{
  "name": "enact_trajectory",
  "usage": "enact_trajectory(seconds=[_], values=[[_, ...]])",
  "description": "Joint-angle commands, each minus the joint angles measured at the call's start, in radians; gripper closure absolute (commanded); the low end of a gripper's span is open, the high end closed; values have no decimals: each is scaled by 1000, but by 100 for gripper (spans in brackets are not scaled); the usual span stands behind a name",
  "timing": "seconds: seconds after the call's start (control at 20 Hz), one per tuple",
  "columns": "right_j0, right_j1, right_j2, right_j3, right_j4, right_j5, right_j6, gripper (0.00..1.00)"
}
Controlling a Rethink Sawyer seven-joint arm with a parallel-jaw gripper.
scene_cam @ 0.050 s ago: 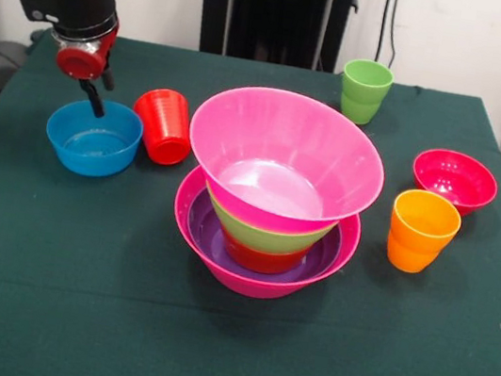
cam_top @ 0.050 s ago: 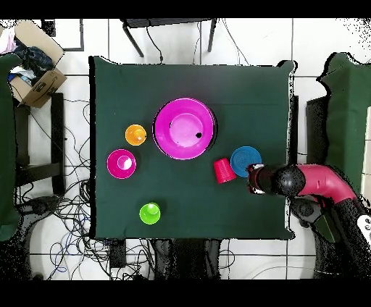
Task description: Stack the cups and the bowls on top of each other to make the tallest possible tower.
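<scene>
Glossy round blue bowl (scene_cam @ 0.050 s ago: pixel 93 137) (plastic) — jaws (scene_cam @ 0.050 s ago: pixel 94 103) at its rim.

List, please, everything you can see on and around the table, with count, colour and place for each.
Tower: one stack at mid-table; hot-pink base bowl, then purple, red and lime green bowls, with a tilted hot-pink bowl on top.
Blue bowl: one, upright, left of the tower in the front view.
Red cup: one, on its side, between the blue bowl and the tower.
Green cup: one, upright, far side.
Crimson bowl: one, right side.
Orange cup: one, upright, in front of the crimson bowl.
Cardboard box: one, on the floor.
Gripper: one, at the blue bowl's rim.
</scene>
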Motion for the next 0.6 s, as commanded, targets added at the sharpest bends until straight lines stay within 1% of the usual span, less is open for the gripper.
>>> enact_trajectory(seconds=[0.05, 0.2, 0.45, 0.6], values=[[32, 62, -25, -25, -56, -89, -70, 0], [30, 71, -22, -23, -51, -98, -62, 0], [33, 65, -25, -32, -66, -120, -58, 0], [46, 63, -44, -43, -76, -138, -25, 0]])
